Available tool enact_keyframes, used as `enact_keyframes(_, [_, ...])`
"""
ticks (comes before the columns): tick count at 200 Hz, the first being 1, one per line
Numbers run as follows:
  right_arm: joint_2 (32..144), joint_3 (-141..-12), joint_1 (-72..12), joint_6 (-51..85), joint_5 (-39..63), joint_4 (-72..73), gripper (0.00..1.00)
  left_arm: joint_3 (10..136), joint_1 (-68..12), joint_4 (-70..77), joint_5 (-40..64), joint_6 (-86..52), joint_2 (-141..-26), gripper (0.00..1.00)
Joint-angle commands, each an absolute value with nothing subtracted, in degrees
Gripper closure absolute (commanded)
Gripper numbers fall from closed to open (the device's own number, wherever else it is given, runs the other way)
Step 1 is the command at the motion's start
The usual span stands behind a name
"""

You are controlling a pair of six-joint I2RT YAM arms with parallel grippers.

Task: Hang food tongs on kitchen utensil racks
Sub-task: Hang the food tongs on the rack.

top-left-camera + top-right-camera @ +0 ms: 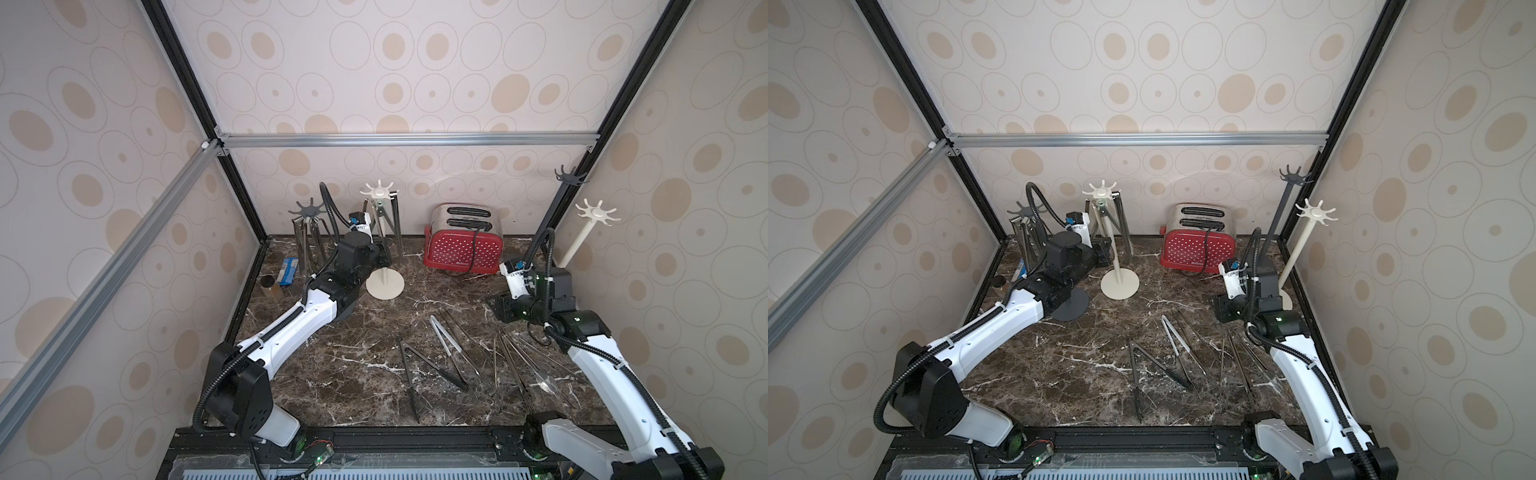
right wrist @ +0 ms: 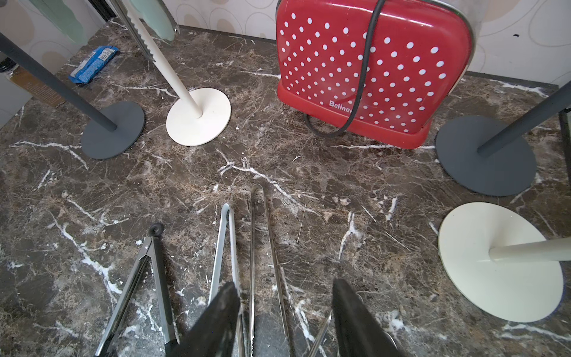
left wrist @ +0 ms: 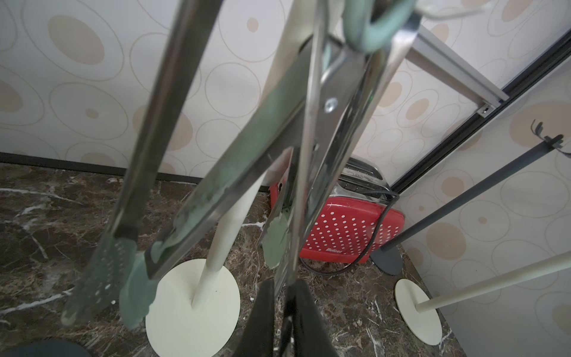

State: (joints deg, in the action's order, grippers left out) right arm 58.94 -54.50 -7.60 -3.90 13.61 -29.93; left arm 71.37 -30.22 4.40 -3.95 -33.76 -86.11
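Four kitchen utensil racks stand at the back: a cream rack (image 1: 379, 192) and a dark grey rack (image 1: 309, 211) on the left, both with food tongs (image 1: 397, 224) hanging from them. On the right, a dark grey rack (image 1: 569, 176) and a cream rack (image 1: 597, 212) carry nothing. My left gripper (image 3: 285, 296) is by the left cream rack, shut on the lower leg of a hanging steel tong (image 3: 301, 173). Several tongs (image 1: 446, 353) lie on the marble table. My right gripper (image 2: 285, 286) hovers open above these tongs (image 2: 262, 247), holding nothing.
A red dotted toaster (image 1: 463, 249) with a black cord stands at the back centre. A blue packet (image 1: 289, 270) and a small brown can (image 1: 272, 289) sit by the left wall. Round rack bases (image 2: 197, 117) take up table room near both arms.
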Motion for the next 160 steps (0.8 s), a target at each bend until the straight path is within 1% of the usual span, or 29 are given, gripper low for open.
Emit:
enact_keyframes(1, [59.1, -54.3, -6.9, -3.9, 14.7, -29.0, 0.48, 71.7, -30.1, 3.1, -3.8, -33.1, -86.0, 0.86])
enact_keyframes(31, [59.0, -54.3, -6.8, -3.9, 14.8, -28.9, 0.48, 72.0, -30.0, 2.9, -3.7, -33.0, -85.5, 0.85])
enact_keyframes(52, [59.0, -54.4, -6.7, -3.9, 14.8, -29.0, 0.47, 72.3, -30.1, 2.5, -3.4, -32.8, -85.2, 0.78])
enact_keyframes(72, [59.0, -54.4, -6.7, -3.8, 15.0, -28.9, 0.47, 73.0, -30.0, 1.7, -2.9, -32.4, -85.0, 0.67])
enact_keyframes(94, [59.1, -54.4, -6.6, -3.8, 15.4, -29.0, 0.46, 73.9, -30.0, 0.4, -2.2, -32.0, -84.7, 0.61])
enact_keyframes(160, [59.2, -54.4, -6.4, -3.6, 15.3, -29.0, 0.45, 76.2, -30.0, -6.3, 0.4, -30.3, -81.4, 0.53])
